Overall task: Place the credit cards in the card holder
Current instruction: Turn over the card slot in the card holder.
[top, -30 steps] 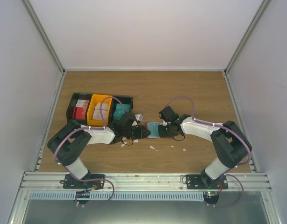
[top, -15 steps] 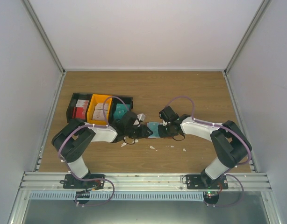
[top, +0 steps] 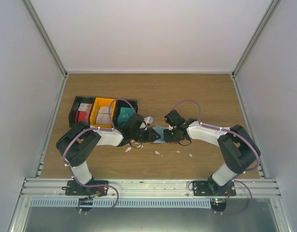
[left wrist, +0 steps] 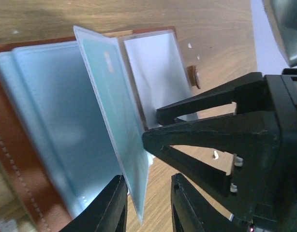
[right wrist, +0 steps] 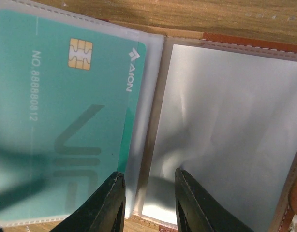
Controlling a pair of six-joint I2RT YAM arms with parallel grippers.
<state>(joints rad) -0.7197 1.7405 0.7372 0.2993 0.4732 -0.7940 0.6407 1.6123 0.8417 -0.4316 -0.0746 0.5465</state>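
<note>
The card holder (top: 161, 134) lies open mid-table, brown leather (left wrist: 20, 159) with clear sleeves. A teal credit card (right wrist: 66, 121) sits inside one sleeve. In the left wrist view that sleeve (left wrist: 117, 106) stands up on edge, and its lower corner hangs between the fingers of my left gripper (left wrist: 147, 205), which are apart, with a gap on the right side. My right gripper (right wrist: 148, 203) is open over the holder's fold (right wrist: 153, 145), one finger on each side of it, and an empty sleeve (right wrist: 226, 130) lies to the right. Its fingertips (left wrist: 151, 135) reach the upright sleeve.
Three bins stand at the back left: a black one (top: 82, 112) with red cards, an orange one (top: 104, 114) with pale cards, a black one (top: 124, 115) with teal cards. White scraps (top: 157, 152) lie on the wood in front of the holder.
The left arm has pushed right, toward the right gripper, and now covers more of the holder. Its jaws have narrowed slightly. The right arm has stayed put.
</note>
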